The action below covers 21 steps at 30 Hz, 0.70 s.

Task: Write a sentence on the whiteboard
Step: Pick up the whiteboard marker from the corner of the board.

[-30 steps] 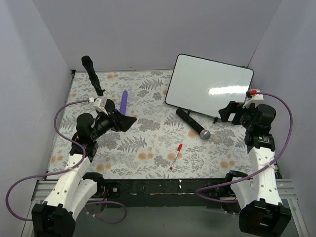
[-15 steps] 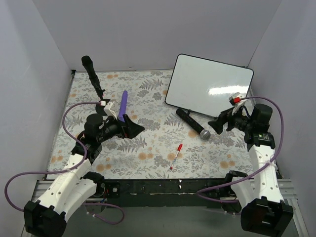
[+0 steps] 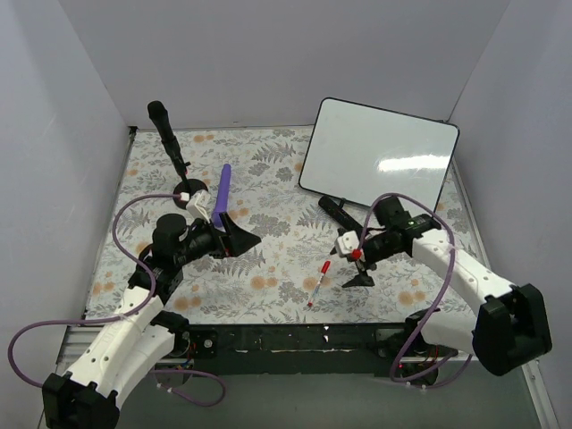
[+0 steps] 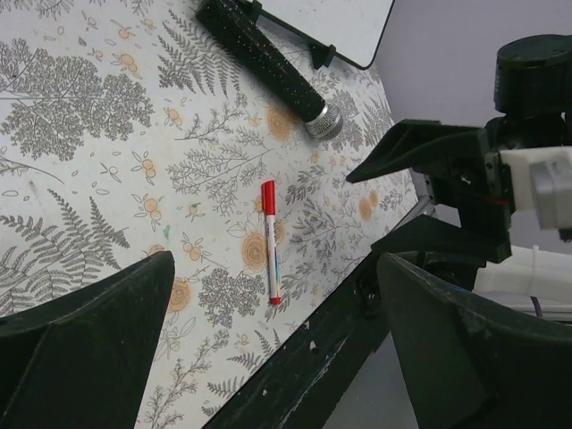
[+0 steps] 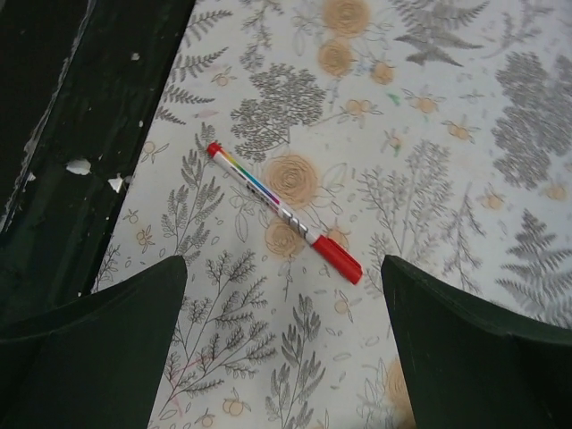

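The whiteboard (image 3: 380, 156) leans at the back right, its glossy white face blank; no sentence shows on it. A pen-like marker (image 3: 319, 281) with a red cap lies flat on the floral cloth near the front edge. My right gripper (image 3: 350, 261) hangs open just right of the marker, fingers slanting to the left. In the right wrist view the marker (image 5: 281, 214) lies a little beyond the gap between the open fingers (image 5: 107, 349), untouched. My left gripper (image 3: 243, 234) is open and empty at centre left, facing the marker (image 4: 270, 241) from a distance.
A black microphone (image 3: 349, 223) lies in front of the whiteboard's lower edge. A purple stick (image 3: 223, 189) lies at the back left, near a black microphone on a stand (image 3: 168, 138). The table's black front rail (image 3: 295, 338) runs close to the marker.
My right arm has swung left and down from beside the whiteboard to just over the marker. My left gripper has shifted slightly right. Both stayed open.
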Tool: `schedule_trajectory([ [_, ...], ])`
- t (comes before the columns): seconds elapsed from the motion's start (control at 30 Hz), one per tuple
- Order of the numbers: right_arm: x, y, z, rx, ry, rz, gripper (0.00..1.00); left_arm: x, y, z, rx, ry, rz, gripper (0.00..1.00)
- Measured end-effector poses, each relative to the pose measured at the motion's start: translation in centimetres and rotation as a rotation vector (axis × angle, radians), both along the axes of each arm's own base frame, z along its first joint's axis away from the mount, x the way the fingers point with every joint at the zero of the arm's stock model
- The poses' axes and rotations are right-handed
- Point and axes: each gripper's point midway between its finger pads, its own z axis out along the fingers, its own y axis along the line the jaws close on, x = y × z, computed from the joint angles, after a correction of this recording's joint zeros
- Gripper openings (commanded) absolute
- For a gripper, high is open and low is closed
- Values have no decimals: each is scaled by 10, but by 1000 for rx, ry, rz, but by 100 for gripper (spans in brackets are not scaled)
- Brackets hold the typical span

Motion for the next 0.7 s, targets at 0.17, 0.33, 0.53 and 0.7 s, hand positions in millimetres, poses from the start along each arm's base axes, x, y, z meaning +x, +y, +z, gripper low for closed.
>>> schedule_trajectory([
  [0.17, -19, 23, -41, -152, -21, 211, 85, -5, 1, -12, 2, 49, 4, 98],
  [0.33, -2, 44, -66, -274, -36, 304, 65, -8, 2, -19, 12, 75, 6, 98],
  [0.53, 11, 53, -94, -394, -57, 347, 53, -10, 3, -16, 9, 66, 7, 98],
  [0.7, 7, 49, -111, -474, -60, 375, 41, -10, 4, -16, 11, 67, 8, 98],
])
